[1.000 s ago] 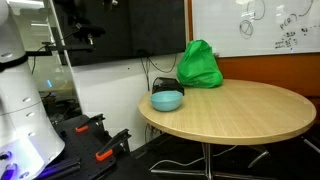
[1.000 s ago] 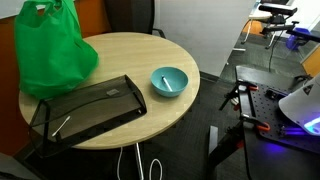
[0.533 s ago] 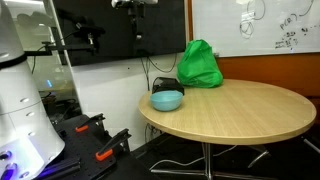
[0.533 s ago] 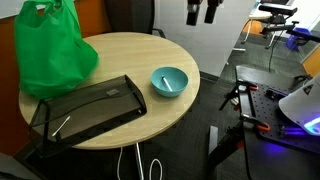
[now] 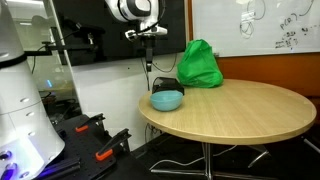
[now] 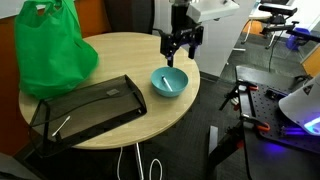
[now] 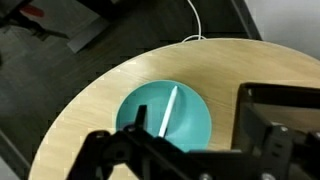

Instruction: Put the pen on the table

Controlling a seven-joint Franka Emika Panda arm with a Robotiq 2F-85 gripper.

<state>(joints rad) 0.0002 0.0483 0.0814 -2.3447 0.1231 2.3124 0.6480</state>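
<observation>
Gripper (image 6: 181, 44) hovers over teal bowl (image 6: 180, 90), fingers spread, holding nothing; pen (image 7: 168, 112) lies inside the bowl on round wood-grain table (image 6: 120, 55), green bag (image 6: 50, 50) nearby; whiteboard (image 5: 255, 25) scribbles unreadable

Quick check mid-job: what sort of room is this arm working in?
Most likely an office meeting room or lab: a whiteboard with marker scribbles on the wall, a large dark screen beside it, and a round wood-grain table.
</observation>
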